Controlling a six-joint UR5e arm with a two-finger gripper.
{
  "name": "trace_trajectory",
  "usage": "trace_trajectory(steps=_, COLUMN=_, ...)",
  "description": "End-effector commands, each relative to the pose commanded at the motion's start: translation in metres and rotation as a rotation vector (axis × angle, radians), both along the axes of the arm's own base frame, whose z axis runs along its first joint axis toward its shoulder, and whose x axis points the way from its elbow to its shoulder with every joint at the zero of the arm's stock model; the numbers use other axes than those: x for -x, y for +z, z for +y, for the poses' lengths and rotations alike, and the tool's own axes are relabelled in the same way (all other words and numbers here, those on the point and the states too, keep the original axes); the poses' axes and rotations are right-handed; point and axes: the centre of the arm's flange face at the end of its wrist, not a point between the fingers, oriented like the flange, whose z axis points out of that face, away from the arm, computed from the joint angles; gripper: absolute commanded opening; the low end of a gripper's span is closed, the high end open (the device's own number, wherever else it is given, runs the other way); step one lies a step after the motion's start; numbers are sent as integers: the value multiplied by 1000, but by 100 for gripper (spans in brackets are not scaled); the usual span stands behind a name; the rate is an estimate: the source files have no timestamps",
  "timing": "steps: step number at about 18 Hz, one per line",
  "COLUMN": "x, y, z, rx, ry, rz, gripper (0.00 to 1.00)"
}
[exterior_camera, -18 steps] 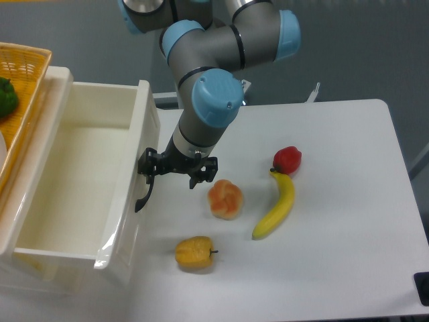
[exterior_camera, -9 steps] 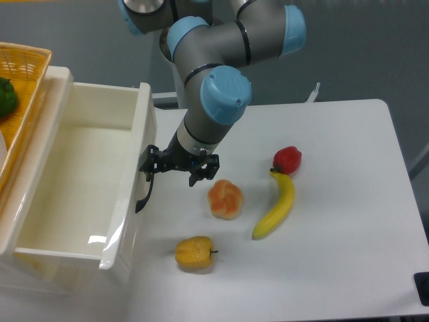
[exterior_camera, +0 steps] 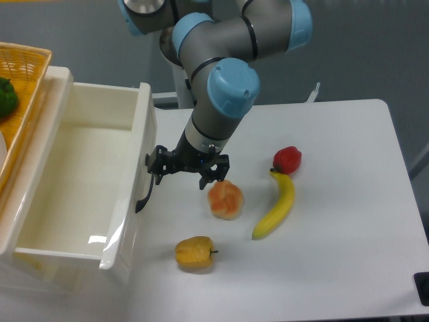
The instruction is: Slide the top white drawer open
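Note:
The top white drawer (exterior_camera: pixel 67 194) stands pulled far out over the table's left side, its plain white inside showing. Its curved black handle (exterior_camera: pixel 143 196) hangs on the front panel, facing the table. My gripper (exterior_camera: pixel 182 173) hovers just right of the front panel, level with the top of the handle. Its jaws are spread wide and hold nothing. The left fingertip (exterior_camera: pixel 158 172) sits close to the handle's upper end; I cannot tell whether it touches.
A yellow wicker basket (exterior_camera: pixel 27 67) with a green pepper (exterior_camera: pixel 5 95) sits on the cabinet top at left. On the table lie an orange-brown bread roll right under the gripper, a banana (exterior_camera: pixel 275 208), a red pepper (exterior_camera: pixel 287 159) and a yellow pepper (exterior_camera: pixel 194 251).
My gripper has shifted to the right, away from the drawer front and towards the orange-brown bread roll. The drawer has stayed out.

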Motion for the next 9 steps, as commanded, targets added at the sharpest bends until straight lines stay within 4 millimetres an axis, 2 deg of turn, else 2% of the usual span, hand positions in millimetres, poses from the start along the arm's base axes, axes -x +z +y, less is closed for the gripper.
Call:
trace_trajectory(steps=3, x=5, y=-4, z=-6, rx=42, ry=-108, rz=68, gripper=100)
trace_trajectory(steps=9, x=11, y=-14, z=-8, rx=45, ry=-110, rz=93, gripper=100)
